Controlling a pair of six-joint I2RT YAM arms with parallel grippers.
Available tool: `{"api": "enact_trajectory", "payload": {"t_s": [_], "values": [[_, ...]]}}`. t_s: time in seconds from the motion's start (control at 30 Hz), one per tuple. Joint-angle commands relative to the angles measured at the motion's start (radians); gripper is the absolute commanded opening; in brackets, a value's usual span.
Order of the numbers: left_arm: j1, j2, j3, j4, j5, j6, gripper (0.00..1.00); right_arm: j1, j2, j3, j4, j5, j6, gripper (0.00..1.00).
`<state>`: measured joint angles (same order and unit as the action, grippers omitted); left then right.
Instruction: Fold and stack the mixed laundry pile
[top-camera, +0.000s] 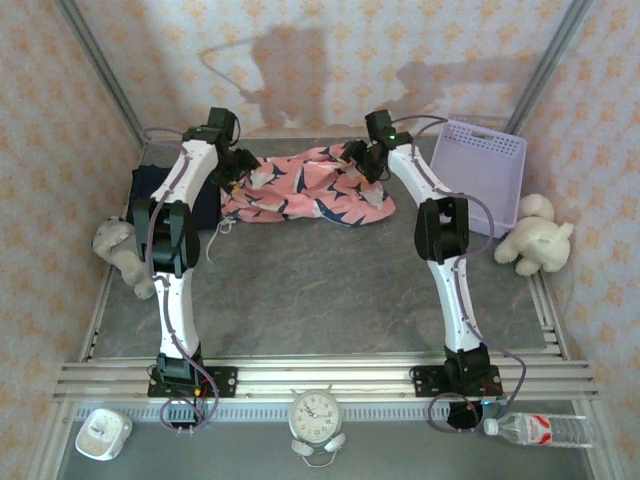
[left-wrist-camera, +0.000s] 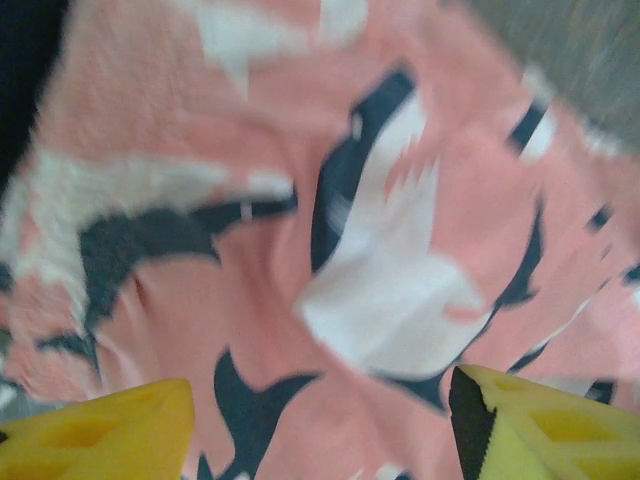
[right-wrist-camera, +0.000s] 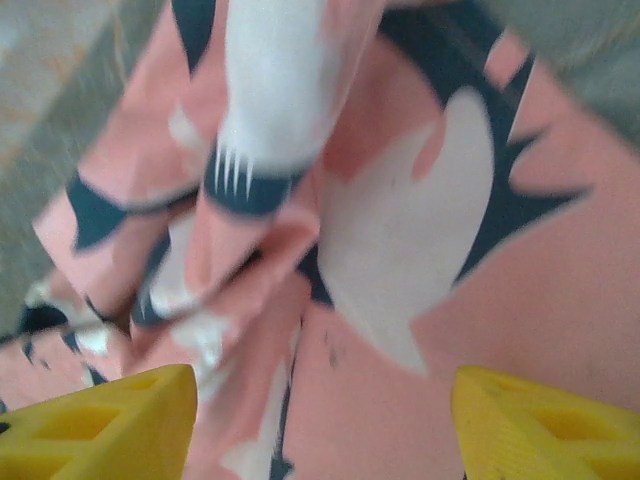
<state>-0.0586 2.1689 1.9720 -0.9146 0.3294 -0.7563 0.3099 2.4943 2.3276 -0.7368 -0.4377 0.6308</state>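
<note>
Two garments, pink garment (top-camera: 305, 187) and navy garment (top-camera: 148, 185), lie; left gripper (left-wrist-camera: 320, 420) and right gripper (right-wrist-camera: 320, 420) stand spread.

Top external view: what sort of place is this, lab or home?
Likely a staged robot test cell dressed as a home: wallpapered panels in metal framing, an aluminium rail along the near edge, and props like the lavender basket, plush toy and alarm clock.
</note>
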Motion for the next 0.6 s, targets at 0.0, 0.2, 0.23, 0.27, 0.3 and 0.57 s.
{"api": "enact_trajectory", "payload": {"t_s": [0.0, 0.2, 0.23, 0.27, 0.3, 0.57], "values": [[-0.028, -0.008, -0.092, 0.062, 0.040, 0.030, 0.67, 0.033, -0.068, -0.062, -0.011, 0.068, -0.072, 0.66], [-0.064, 0.052, -0.171, 0.072, 0.045, 0.067, 0.65, 0.037, -0.046, -0.168, -0.082, 0.105, -0.113, 0.65], [-0.076, 0.040, -0.205, 0.082, 0.048, 0.068, 0.65, 0.038, -0.069, -0.221, -0.075, 0.108, -0.114, 0.65], [-0.088, 0.024, -0.247, 0.096, 0.052, 0.066, 0.65, 0.038, -0.102, -0.291, -0.056, 0.106, -0.114, 0.65], [-0.100, 0.007, -0.288, 0.112, 0.055, 0.063, 0.65, 0.039, -0.137, -0.361, -0.033, 0.105, -0.111, 0.65], [-0.230, -0.251, -0.718, 0.216, 0.066, -0.001, 0.65, 0.040, -0.563, -1.034, 0.085, 0.075, -0.083, 0.62]]}}
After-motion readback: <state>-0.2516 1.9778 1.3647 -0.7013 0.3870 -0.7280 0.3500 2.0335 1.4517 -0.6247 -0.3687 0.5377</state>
